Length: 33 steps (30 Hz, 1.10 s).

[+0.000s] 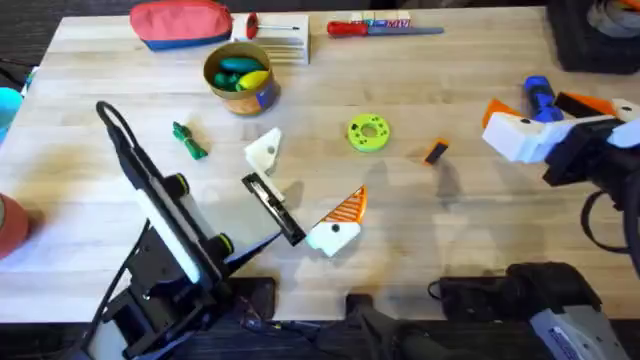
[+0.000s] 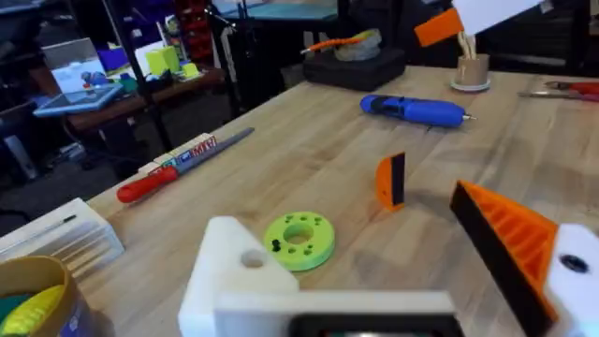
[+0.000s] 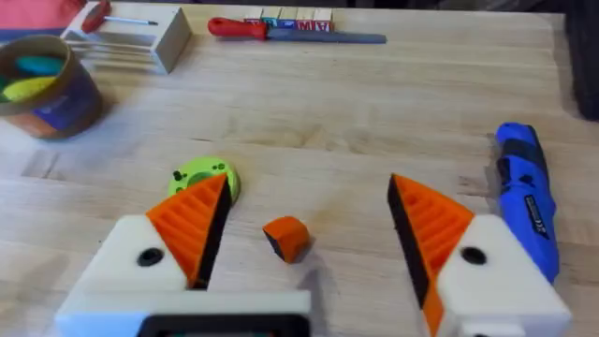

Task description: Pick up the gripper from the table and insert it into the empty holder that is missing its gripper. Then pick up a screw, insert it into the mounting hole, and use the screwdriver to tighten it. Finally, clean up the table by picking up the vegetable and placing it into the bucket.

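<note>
The gripper piece (image 1: 435, 152), small, black and orange, lies on the table right of the green disc (image 1: 368, 132). My right gripper (image 1: 530, 108) hovers open to its right. In the right wrist view the piece (image 3: 285, 237) lies between and beyond the orange fingertips of that gripper (image 3: 307, 187). My left gripper (image 1: 300, 185) is open at mid-table. One of its fingers is the bare white holder (image 1: 262, 150) with a dark hole (image 2: 251, 259). The blue screwdriver (image 1: 538, 97) lies at the far right. The vegetable (image 1: 188, 140) lies left of the holder, below the yellow bucket (image 1: 240, 78).
A red pouch (image 1: 180, 22), a white box (image 1: 280, 42) and a red-handled screwdriver (image 1: 370, 28) line the back edge. The bucket holds coloured toy pieces. A small dark bit (image 2: 275, 246) sits on the green disc (image 2: 299, 241). Bare wood lies right of the gripper piece.
</note>
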Tool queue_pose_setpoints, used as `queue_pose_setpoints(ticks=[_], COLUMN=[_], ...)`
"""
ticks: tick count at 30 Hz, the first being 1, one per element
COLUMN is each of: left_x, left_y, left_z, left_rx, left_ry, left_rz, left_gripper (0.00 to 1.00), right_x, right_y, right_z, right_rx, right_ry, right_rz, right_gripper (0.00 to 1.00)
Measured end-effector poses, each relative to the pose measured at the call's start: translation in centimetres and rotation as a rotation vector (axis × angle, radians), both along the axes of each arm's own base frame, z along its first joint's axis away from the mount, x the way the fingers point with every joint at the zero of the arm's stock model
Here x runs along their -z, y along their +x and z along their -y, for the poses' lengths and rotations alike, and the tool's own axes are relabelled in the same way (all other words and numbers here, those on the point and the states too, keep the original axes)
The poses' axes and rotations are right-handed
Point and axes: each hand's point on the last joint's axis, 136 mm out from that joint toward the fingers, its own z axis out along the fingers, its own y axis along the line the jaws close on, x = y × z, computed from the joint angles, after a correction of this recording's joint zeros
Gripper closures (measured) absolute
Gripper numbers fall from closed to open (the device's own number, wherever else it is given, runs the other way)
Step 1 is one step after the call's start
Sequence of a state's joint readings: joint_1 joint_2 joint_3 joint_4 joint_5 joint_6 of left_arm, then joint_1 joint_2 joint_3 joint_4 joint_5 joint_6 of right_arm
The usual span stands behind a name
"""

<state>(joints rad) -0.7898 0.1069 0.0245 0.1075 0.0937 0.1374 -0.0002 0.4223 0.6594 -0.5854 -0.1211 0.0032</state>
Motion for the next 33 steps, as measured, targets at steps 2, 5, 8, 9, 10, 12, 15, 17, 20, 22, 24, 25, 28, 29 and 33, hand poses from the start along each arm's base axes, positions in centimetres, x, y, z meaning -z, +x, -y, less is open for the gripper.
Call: queue_pose_setpoints(ticks=[2,5,8,9,10,12,15,17,20,22,24,25,28,29,33], left_x=[0.7,0.5,1.7,2.2,2.9,3.0,3.0,3.0,3.0,3.0,3.0,3.0,3.0,3.0,3.0], left_y=[-0.2,-0.5,-0.7,-0.8,-1.0,-1.2,-1.2,-1.2,-1.3,-1.3,-1.3,-1.3,-1.3,-1.3,-1.3], left_z=[-0.2,-0.3,-0.1,-0.1,0.0,0.1,0.2,0.2,0.2,0.2,0.2,0.2,0.2,0.2,0.2], left_rx=[0.001,0.009,0.024,0.030,0.040,0.052,0.054,0.055,0.057,0.057,0.057,0.057,0.057,0.057,0.058], left_ry=[0.005,-0.007,0.028,0.043,0.062,0.066,0.066,0.066,0.066,0.066,0.066,0.066,0.066,0.066,0.066], left_rz=[-0.006,0.002,-0.032,-0.048,-0.068,-0.072,-0.071,-0.072,-0.071,-0.072,-0.071,-0.071,-0.071,-0.071,-0.072], left_gripper=[0.014,0.013,0.013,0.014,0.013,0.014,0.014,0.015,0.014,0.014,0.014,0.013,0.013,0.013,0.014], right_x=[0.0,0.0,0.0,0.0,0.0,0.0,0.0,0.0,0.0,0.0,0.0,0.0,0.0,0.0,0.0], right_y=[0.0,0.0,0.0,0.0,0.0,0.0,0.0,0.0,0.0,0.0,0.0,0.0,0.0,0.0,0.0], right_z=[0.0,0.0,0.0,0.0,0.0,0.0,0.0,0.0,0.0,0.0,0.0,0.0,0.0,0.0,0.0], right_rx=[0.000,0.000,0.000,0.000,0.000,0.000,0.000,0.000,0.000,0.000,0.000,0.000,0.000,0.000,0.000], right_ry=[0.000,0.000,0.000,0.000,0.000,0.000,0.000,0.000,0.000,0.000,0.000,0.000,0.000,0.000,0.000], right_rz=[0.000,0.000,0.000,0.000,0.000,0.000,0.000,0.000,-0.001,0.000,0.000,0.000,0.000,0.000,0.000], right_gripper=[0.011,0.011,0.011,0.011,0.010,0.010,0.010,0.010,0.010,0.010,0.010,0.010,0.011,0.010,0.011])
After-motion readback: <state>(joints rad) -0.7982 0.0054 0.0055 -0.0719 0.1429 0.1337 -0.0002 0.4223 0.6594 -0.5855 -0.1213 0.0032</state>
